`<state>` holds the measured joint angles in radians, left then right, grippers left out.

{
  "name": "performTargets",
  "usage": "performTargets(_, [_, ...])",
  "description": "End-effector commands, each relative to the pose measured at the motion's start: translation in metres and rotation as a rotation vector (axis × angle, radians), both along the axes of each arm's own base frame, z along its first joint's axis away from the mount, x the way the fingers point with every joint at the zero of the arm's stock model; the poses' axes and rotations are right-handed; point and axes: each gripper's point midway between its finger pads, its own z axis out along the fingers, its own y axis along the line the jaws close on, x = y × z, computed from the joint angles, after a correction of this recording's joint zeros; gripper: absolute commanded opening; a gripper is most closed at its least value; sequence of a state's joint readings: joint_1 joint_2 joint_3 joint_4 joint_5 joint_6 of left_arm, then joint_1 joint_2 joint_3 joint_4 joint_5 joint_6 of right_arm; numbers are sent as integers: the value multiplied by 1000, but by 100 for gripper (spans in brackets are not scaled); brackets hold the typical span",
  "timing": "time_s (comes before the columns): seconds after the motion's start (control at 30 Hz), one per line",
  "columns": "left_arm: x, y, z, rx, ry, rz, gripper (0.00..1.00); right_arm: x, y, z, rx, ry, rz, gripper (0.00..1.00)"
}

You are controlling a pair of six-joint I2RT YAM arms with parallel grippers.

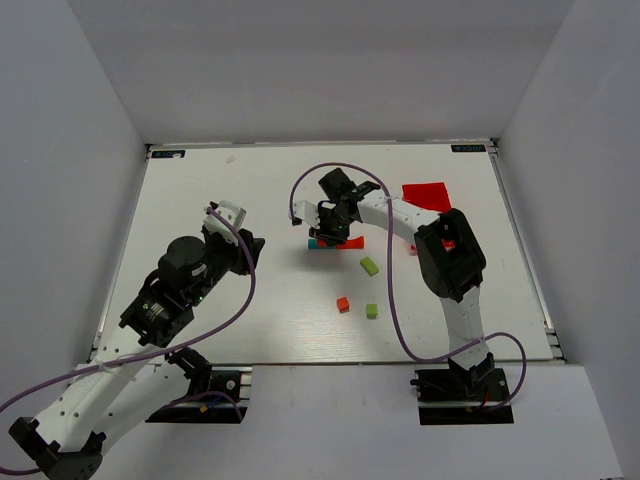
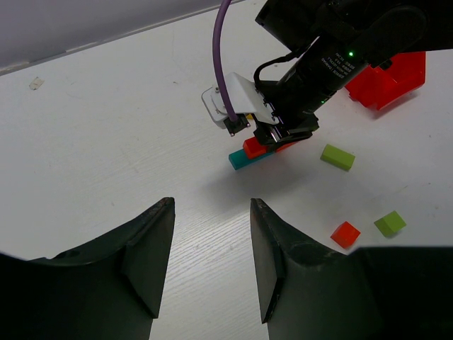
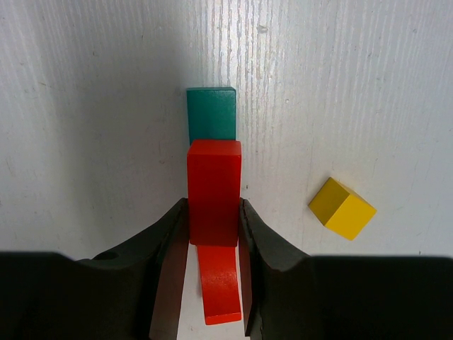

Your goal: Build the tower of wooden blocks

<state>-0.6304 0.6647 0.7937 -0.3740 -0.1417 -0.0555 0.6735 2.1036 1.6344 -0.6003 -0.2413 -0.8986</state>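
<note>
The wood block tower is a teal bar (image 3: 211, 113) flat on the table with a red block (image 3: 214, 191) on top of it. My right gripper (image 3: 214, 207) is shut on that red block from both sides. Lower down between its fingers lies a second orange-red piece (image 3: 222, 287). From above, the right gripper (image 1: 332, 232) covers most of the teal bar (image 1: 319, 245). A yellow cube (image 3: 342, 207) sits beside the stack. My left gripper (image 2: 209, 262) hangs open and empty over bare table, left of the stack (image 2: 249, 157). The left gripper (image 1: 253, 250) stays apart from the blocks.
Loose wood blocks lie nearer the arms: a lime-green block (image 1: 369, 265), a lime-green cube (image 1: 371, 311) and an orange-red cube (image 1: 343, 303). A red plastic bin (image 1: 427, 196) stands behind the right arm. White walls enclose the table.
</note>
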Motion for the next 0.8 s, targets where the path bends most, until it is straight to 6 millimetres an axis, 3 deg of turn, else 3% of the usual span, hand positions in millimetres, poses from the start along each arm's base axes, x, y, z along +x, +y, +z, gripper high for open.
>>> performTargets(0.0, [0,1,1,0,-3,2,57,9,7,8,30,-31,13,28])
performTargets(0.27, [0,1,1,0,-3,2,57,8,6,7,29,-30,9,45])
performTargets(0.57, [0,1,1,0,-3,2,57,7,7,9,35,-28,10,53])
performTargets(0.73, [0,1,1,0,-3,2,57,0,14,28,94,-25,24,63])
performTargets(0.77, [0,1,1,0,-3,2,57,-2,16,42,116,-42,31,64])
